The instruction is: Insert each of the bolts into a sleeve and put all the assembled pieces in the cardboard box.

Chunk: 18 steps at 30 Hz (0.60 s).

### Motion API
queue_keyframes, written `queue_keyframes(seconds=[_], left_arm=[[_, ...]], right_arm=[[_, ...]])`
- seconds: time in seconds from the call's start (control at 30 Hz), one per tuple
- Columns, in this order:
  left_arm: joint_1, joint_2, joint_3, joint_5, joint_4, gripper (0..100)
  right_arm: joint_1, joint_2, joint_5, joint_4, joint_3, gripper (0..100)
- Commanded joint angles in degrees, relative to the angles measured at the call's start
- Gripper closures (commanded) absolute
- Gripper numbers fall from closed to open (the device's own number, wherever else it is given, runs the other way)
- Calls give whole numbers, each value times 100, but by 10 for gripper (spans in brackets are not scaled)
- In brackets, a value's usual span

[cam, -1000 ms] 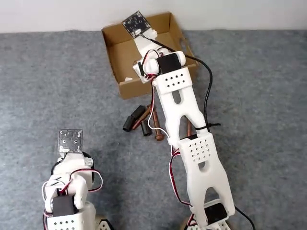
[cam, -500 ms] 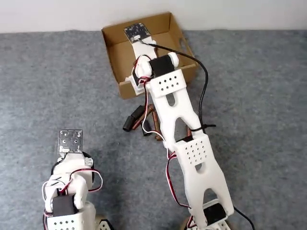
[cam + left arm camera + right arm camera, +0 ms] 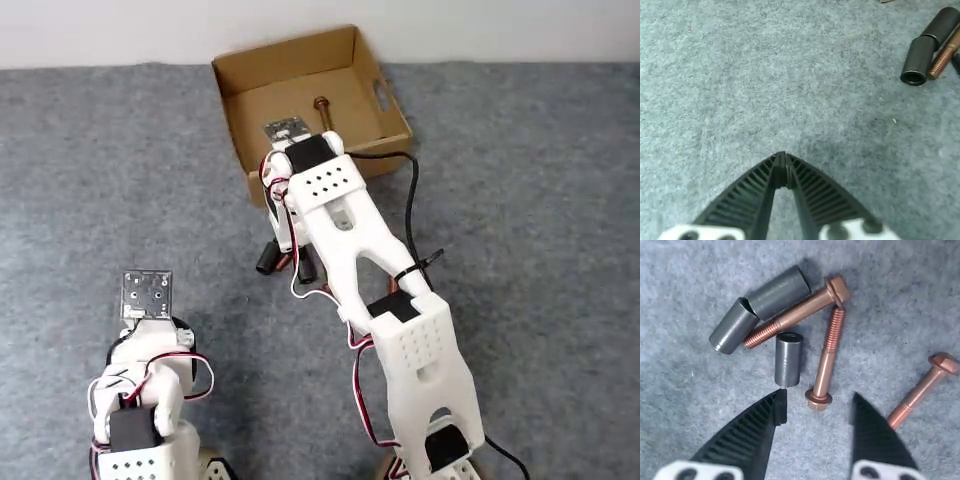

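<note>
Right gripper [image 3: 819, 401] spread open, empty, over loose bolts [image 3: 827, 357] and sleeves [image 3: 788, 359] on carpet [image 3: 550, 200], 6 o'clock of cardboard box [image 3: 235, 90]. Single bolt [image 3: 322, 106] inside box. Left gripper [image 3: 782, 161] pinched closed, empty, 7 o'clock of pile.

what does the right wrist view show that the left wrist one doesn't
Right wrist view adds: the open right claw, a third sleeve and two more bolts. Left wrist view adds: the shut left claw over bare carpet. Both: two sleeves lying end to end with a bolt alongside, on the grey carpet.
</note>
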Motion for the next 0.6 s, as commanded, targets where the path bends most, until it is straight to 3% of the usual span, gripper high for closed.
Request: queue_keyframes(seconds=[0.0,0.17,0.57], left_arm=[[-26,-35,-22,0,-70,994],[-26,-35,-22,0,-70,994],[-26,-35,-22,0,-70,994]], right_arm=[[-110,-84,-62,136,0,783],[-277,251,-53,-180,0,830],[-347,848,176,-831,0,832]])
